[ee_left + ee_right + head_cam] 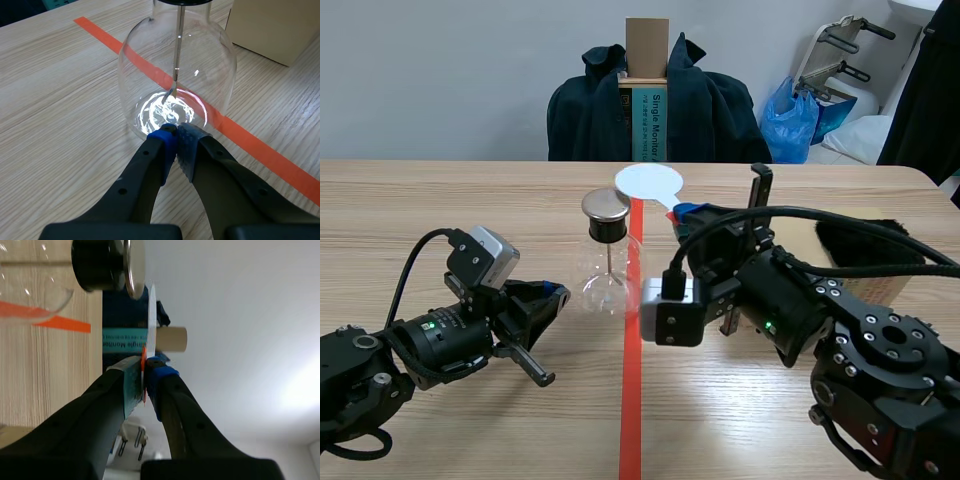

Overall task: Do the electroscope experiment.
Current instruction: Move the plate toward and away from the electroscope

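The electroscope (608,262) stands upright mid-worktop (440,210), right against the red tape line (632,400). It is a clear glass flask (150,75) with a metal cap (605,206) on a black stopper and a thin rod (178,45) hanging down inside.

My left arm (420,340) lies low on the worktop. Its jaws are clenched on nothing, with the tips at the foot of the glass; I cannot tell if they touch it.

My right arm (790,310) reaches toward the line. Its jaws grasp a thin white disc (648,182) by its handle and hold it raised, close beside the cap. From the right wrist view I see the disc (150,315) edge-on, but not whether it meets the metal.

Further right sits a box (270,25) with black fur (870,240) on it. A chair draped in a dark jacket (720,110) stands beyond the worktop.
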Robot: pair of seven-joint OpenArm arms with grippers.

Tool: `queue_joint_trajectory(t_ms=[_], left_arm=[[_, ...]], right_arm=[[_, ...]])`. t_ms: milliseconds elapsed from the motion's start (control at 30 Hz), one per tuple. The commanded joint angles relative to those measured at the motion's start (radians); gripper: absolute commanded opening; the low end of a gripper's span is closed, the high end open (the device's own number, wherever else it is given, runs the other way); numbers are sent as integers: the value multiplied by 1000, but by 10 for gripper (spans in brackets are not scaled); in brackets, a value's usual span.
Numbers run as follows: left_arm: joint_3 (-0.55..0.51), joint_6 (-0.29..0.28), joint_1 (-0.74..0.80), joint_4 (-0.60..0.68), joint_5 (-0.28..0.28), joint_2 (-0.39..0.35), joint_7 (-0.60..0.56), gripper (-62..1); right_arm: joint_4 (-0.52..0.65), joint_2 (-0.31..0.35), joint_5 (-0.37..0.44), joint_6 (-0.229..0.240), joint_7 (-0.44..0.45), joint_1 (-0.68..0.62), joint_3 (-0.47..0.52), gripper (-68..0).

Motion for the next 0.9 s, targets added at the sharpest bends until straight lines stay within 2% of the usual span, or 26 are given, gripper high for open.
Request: queue_joint_trajectory(t_ms=[0,200,467,667,867], left_arm=[[-7,-2,-8,18,-6,-3,-13,-577],[-7,-2,-8,18,-6,-3,-13,-577],[-7,-2,-8,18,-6,-3,-13,-577],[-7,-2,-8,18,-6,-3,-13,-577],[-7,-2,-8,18,-6,-3,-13,-577]], right_arm=[[16,8,4,-15,-33,20,10,-667],[16,8,4,-15,-164,20,10,-667],[16,8,4,-14,-258,20,10,-667],[16,8,3,-14,-248,20,10,-667],[16,8,-1,-14,-158,20,10,-667]])
